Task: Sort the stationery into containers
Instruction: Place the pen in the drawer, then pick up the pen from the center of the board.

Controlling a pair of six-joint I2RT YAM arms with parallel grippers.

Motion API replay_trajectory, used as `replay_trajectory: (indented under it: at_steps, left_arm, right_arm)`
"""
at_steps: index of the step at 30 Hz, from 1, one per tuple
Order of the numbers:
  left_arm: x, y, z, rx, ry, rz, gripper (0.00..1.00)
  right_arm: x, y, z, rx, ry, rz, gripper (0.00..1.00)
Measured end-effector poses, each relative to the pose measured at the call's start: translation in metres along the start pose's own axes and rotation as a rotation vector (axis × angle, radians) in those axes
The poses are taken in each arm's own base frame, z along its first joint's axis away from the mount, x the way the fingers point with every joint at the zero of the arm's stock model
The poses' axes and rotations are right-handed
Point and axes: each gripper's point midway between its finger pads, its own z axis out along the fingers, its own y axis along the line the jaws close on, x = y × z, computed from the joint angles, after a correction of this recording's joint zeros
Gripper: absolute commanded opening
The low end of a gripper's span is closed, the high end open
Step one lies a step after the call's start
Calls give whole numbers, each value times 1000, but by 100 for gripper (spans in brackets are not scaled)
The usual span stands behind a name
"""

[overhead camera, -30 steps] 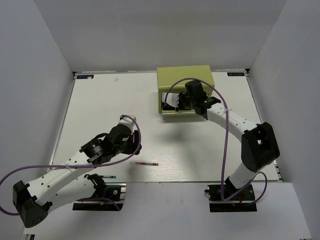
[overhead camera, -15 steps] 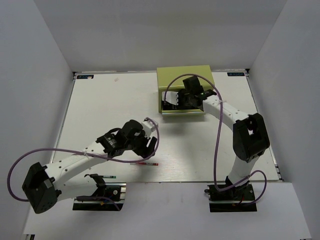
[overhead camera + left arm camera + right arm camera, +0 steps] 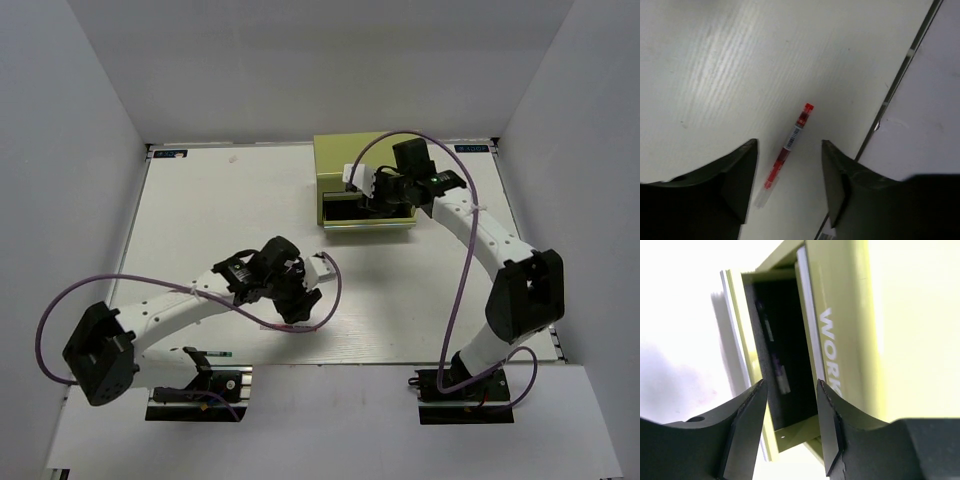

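Note:
A red-and-white pen lies flat on the white table, near its front edge. My left gripper hangs just above it, open, one finger on each side and neither touching it. From above, the left gripper hides part of the pen. The olive-green cabinet stands at the back, its lower drawer pulled out. My right gripper hovers over that drawer, open and holding nothing. In the right wrist view the right gripper frames the dark drawer, where a pen with a white end and another dark pen lie.
The table's front edge strip runs close to the right of the red pen. A thin dark stick lies by the left arm's base. Grey walls enclose the table on three sides.
The left arm has swung right and toward the front edge, bringing its gripper down over the red pen. The right gripper has opened above the drawer and its wrist has shifted right.

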Motion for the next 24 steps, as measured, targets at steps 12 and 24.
replay_trajectory:
  at_steps: [12,24]
  left_arm:
    - [32,-6,34,120,260,49,57]
    - [48,-21,46,154,414,106,57]
  right_arm:
    - [-1,3,-31,20,-82,190,50]
    - [19,-1,-45,44,-88,315,52]
